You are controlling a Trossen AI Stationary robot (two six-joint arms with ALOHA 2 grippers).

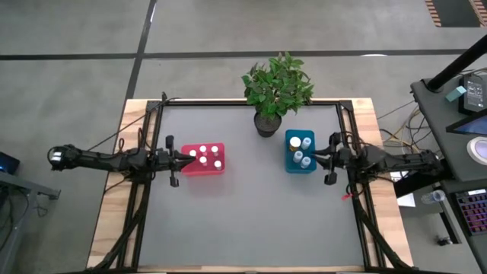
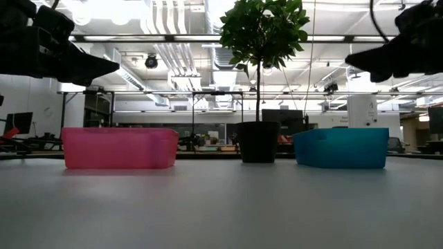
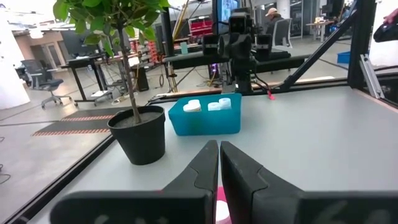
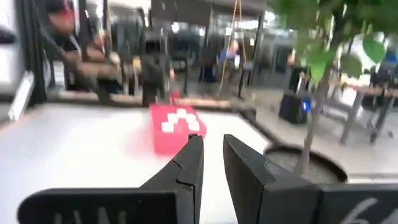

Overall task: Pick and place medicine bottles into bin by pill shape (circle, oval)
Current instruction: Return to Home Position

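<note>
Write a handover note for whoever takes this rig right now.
Left gripper: shut, empty, raised beside the red bin, on the side away from the plant.
Right gripper: slightly open, empty, raised beside the teal bin.
Bottles: about five in the red bin, about four in the teal bin.
Done: no bottles show loose on the table.
Left: send both arms home. Pill shapes cannot be checked from here.
</note>
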